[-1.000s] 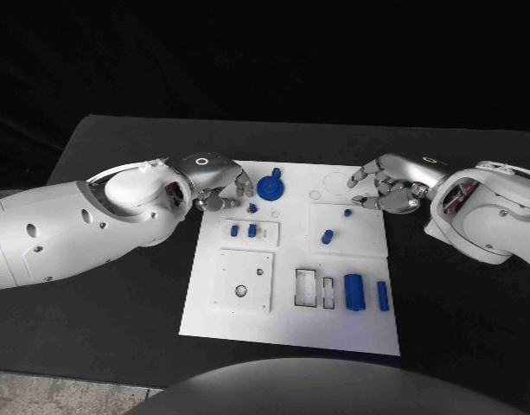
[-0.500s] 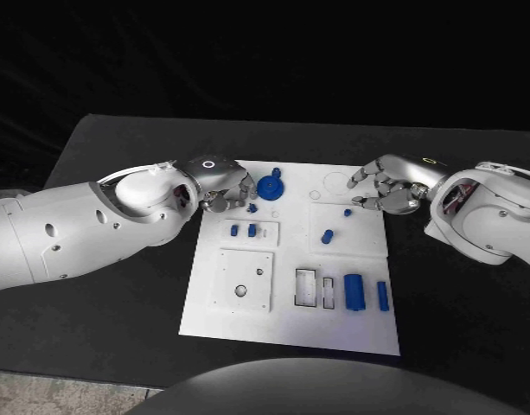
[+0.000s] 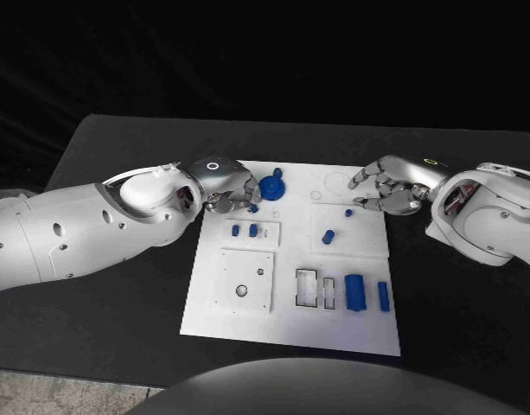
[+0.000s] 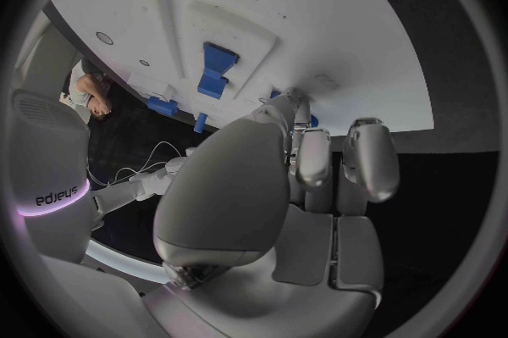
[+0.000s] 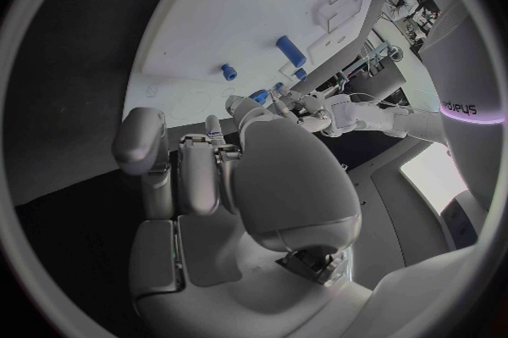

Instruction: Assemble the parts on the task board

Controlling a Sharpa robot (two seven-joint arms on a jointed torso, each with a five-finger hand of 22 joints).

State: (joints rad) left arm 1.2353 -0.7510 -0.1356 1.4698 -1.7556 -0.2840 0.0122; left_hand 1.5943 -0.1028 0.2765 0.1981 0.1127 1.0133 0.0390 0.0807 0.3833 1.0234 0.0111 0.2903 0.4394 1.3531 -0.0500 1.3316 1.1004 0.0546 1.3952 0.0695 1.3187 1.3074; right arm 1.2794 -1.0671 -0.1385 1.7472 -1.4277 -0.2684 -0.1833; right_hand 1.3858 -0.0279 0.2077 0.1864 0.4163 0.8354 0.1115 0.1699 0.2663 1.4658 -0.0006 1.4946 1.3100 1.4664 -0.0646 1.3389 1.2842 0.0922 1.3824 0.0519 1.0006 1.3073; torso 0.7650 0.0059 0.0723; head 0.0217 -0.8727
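Both hands at far end of task board (image 3: 292, 322) on counter (image 3: 464, 294): left hand (image 3: 227, 188) & right hand (image 3: 389, 186) fingers curled, can't tell if either holds a part

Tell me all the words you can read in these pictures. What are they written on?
"sharpa", upside down as the left wrist view shows it, on the robot's own body.
"sharpa", on the robot's own body.
No words or numbers can be read on the task board or the parts.
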